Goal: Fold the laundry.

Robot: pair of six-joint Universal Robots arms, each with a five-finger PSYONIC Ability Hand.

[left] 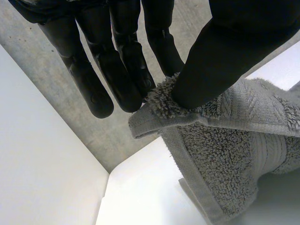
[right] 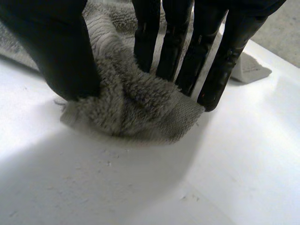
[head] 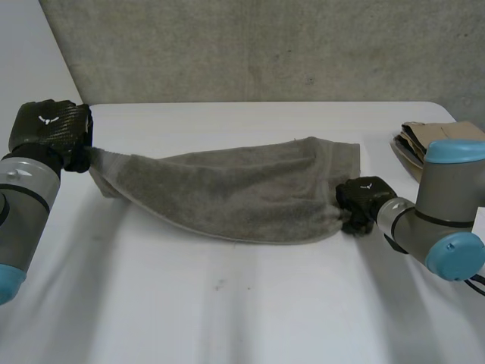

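- At the far left of the bench (head: 227, 303), the left robot hand (head: 51, 125) grasps one corner of the grey towel (head: 235, 193), with the hem pinched between its thumb (left: 225, 61) and straight fingers (left: 117, 75).
- Over on the right side, the right robot hand (head: 364, 199) grasps the opposite end. It clamps a bunched corner between thumb and fingers, held low against the bench.
- Between the two hands the towel spans the middle of the bench lengthwise. Its left end is raised a little, and its middle sags and creases toward the near edge.
- Judging by the thick looped pile and the slump, the towel is soft, limp and fairly light. It will hold no shape and will drape wherever it is unsupported. The pile should give good grip, and it is not fragile.
- The best holds look to be the corners at the woven hem band, where the cloth is flatter and firmer. A grip in the middle would only gather a lump.
- The bunched right corner probably traps several layers, so the edges may not line up until it is spread.
- Farther right, a brown folded thing (head: 420, 140) lies clear of the towel.
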